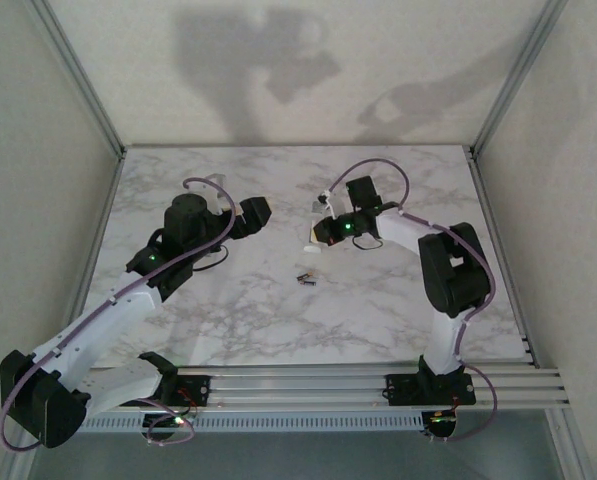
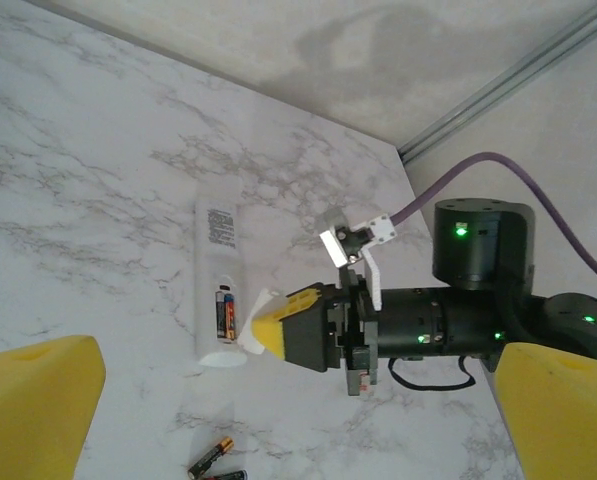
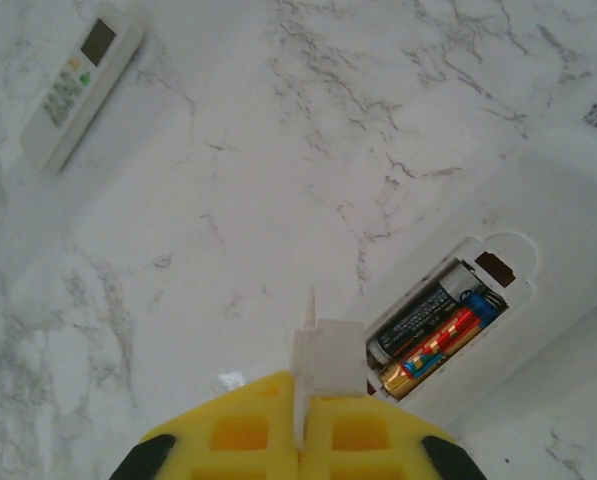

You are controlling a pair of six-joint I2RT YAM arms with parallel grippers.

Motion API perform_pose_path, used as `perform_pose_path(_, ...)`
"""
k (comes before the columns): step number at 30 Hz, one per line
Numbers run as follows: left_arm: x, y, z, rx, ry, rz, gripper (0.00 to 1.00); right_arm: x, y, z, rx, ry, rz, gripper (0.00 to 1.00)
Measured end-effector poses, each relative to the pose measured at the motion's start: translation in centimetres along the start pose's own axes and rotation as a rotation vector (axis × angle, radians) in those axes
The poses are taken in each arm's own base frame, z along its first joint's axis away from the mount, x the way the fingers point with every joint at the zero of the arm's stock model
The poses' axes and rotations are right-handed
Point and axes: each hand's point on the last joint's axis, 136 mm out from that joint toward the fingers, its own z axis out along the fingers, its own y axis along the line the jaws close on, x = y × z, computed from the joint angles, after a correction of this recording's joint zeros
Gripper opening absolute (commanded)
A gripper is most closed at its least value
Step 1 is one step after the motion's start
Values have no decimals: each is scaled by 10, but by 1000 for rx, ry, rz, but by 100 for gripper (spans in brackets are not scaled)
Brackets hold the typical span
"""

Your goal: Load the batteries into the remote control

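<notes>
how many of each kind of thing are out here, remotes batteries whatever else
remotes: 2
batteries inside the open remote: 2
loose batteries: 2
white plastic piece pinched in the right hand: 1
total: 7

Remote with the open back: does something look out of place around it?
Yes. Its battery compartment stands uncovered: the right pincer is shut on a thin white piece, probably the cover. Two cells already fill the compartment, yet two batteries lie loose on the table.
</notes>
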Motion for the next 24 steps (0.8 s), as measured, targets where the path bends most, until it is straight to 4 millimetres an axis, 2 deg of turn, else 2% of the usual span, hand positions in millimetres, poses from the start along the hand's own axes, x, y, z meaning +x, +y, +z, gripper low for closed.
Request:
perform_pose_path(5, 0, 0, 0, -1, 1, 0, 99, 7, -11, 13, -7, 19, 17, 0)
perform_pose_path(9, 0, 0, 0, -1, 1, 0, 100, 1, -14, 11, -3, 1, 12, 0)
perform_pose_path(16, 0, 0, 0, 0, 1, 0, 100, 4, -20, 15, -2, 6, 22, 0)
perform_pose_path(24, 1, 1, 1, 3, 0, 0, 100, 0, -18, 20, -44, -10, 23, 0)
